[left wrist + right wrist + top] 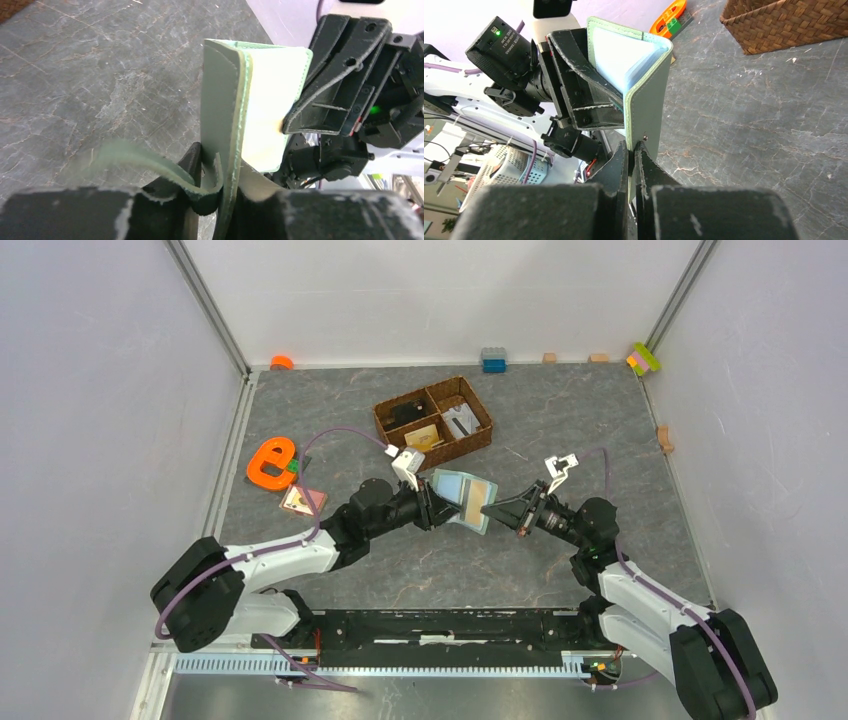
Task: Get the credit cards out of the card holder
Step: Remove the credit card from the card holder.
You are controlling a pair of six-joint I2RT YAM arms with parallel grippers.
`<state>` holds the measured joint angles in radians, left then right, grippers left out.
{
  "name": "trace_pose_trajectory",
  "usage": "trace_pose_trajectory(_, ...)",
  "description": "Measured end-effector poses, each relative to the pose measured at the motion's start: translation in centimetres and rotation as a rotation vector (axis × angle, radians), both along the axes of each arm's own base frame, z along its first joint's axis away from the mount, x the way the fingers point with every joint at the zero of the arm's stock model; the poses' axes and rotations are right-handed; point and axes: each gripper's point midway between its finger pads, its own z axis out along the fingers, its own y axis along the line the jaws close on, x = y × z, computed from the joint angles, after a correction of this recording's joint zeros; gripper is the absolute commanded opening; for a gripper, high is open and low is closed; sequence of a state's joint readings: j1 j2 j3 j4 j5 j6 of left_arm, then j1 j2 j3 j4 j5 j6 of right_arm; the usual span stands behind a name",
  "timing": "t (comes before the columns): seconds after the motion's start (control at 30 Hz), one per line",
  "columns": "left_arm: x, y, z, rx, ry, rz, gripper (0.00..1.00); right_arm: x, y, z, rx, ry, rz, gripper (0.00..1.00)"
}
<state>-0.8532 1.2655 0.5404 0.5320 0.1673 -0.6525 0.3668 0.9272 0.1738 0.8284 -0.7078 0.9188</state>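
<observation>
Over the table (560, 440), between your two arms, the wallet (452, 485) hangs open in the air, stretched left to right. Your left gripper (217, 192) looks clenched on one flap. Your right gripper (633, 152) is pinched tight on the other flap's edge. A tan card (478, 490) shows in the right-hand flap, just beside the right fingertips, so that arm is nearer. The inside shows only at a slant in both wrist views, so you cannot tell how many cards are inside.

Looks like a robotics lab test cell: grey stone-patterned tabletop (560, 430) boxed in by plain white panels (100, 390) on aluminium posts (208, 306), two robot arms (285, 555) bolted to a black rail (450, 625), toy blocks (493, 361) strewn along the back edge
</observation>
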Motion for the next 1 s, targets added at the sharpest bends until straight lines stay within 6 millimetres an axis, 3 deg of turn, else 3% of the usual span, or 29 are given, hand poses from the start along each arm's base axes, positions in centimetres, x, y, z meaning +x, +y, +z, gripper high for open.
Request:
trace_pose_trajectory(0.13, 0.2, 0.2, -0.1, 0.006, 0.0, 0.01, 0.04, 0.0, 0.0, 0.0, 0.002, 0.0, -0.003, 0.28)
trace_pose_trajectory(0.23, 0.3, 0.2, -0.1, 0.005, 0.001, 0.02, 0.02, -0.1, 0.1, 0.3, 0.007, -0.011, 0.004, 0.41)
trace_pose_trajectory(0.33, 0.6, 0.6, 0.2, -0.003, -0.002, 0.041, 0.02, -0.1, 0.1, 0.5, 0.009, -0.024, 0.006, 0.45)
trace_pose_trajectory(0.7, 1.3, 1.5, 0.7, -0.035, 0.021, 0.082, 0.02, -0.2, 0.1, 0.8, 0.011, -0.044, 0.007, 0.16)
trace_pose_trajectory(1.0, 1.1, 1.2, 1.0, -0.051, 0.022, 0.062, 0.02, -0.1, 0.2, 0.2, -0.01, -0.033, 0.009, 0.14)
